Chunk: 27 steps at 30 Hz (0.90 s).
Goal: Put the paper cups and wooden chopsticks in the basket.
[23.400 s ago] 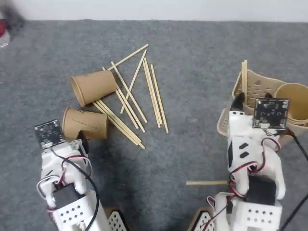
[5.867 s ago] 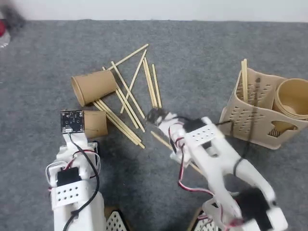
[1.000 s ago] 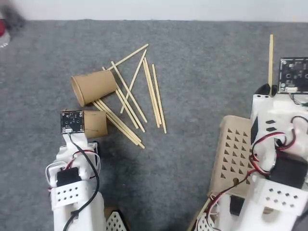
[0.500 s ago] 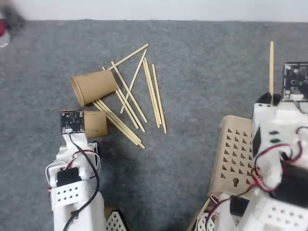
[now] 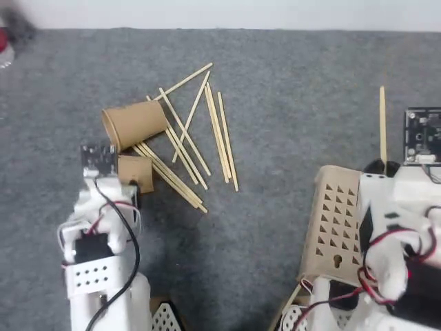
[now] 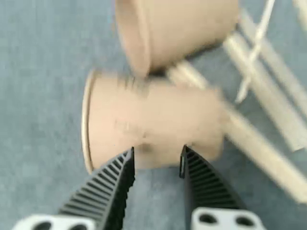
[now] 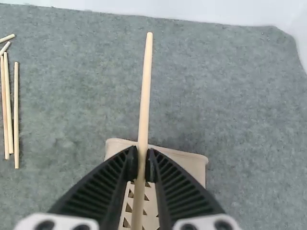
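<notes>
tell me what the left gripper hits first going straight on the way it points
Most likely the nearer paper cup, lying on its side just ahead of the open left gripper; the other cup lies beyond it.

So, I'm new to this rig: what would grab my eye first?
The right gripper pinching one pale wooden chopstick, close to the beige perforated plastic basket. The left gripper, open at a brown paper cup lying on its side, beside scattered chopsticks on the grey mat.
</notes>
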Available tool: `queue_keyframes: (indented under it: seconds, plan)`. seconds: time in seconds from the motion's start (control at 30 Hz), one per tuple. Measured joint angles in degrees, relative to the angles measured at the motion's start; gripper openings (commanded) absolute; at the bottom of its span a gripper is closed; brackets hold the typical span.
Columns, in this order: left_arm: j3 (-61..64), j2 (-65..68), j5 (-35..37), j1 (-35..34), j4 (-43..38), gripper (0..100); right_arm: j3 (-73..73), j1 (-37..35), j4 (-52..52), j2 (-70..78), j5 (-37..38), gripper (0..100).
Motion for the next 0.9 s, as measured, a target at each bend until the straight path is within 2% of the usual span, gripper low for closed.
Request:
queue_keyframes:
  seconds: [0.1, 0.23, 0.37, 0.47, 0.63, 0.77, 0.9]
  plan:
    - [-10.99, 0.00, 0.00, 5.89, 9.14, 16, -1.23, -0.09, 1.23, 0.00, 0.00, 0.8]
    - [-21.27, 0.00, 0.00, 22.77, 19.52, 16, -2.11, -0.09, 3.60, 0.00, 0.00, 0.8]
    - [-24.09, 0.00, 0.00, 41.58, 20.13, 16, -0.44, 1.05, 3.78, -0.09, 3.78, 0.8]
    - [-24.09, 0.00, 1.41, 51.69, 17.41, 16, 3.96, 5.54, 3.78, 0.18, 5.63, 0.8]
    - [-24.70, 3.69, 2.81, 58.90, 11.96, 16, 7.12, 12.22, 3.34, 1.05, 6.33, 0.8]
    - [-28.48, 16.70, 3.08, 62.51, 6.24, 16, 7.12, 15.30, 1.85, 0.53, 6.33, 0.8]
    - [-38.59, 34.46, 3.16, 63.74, 3.08, 16, 7.12, 17.85, -0.09, 0.00, 6.33, 0.8]
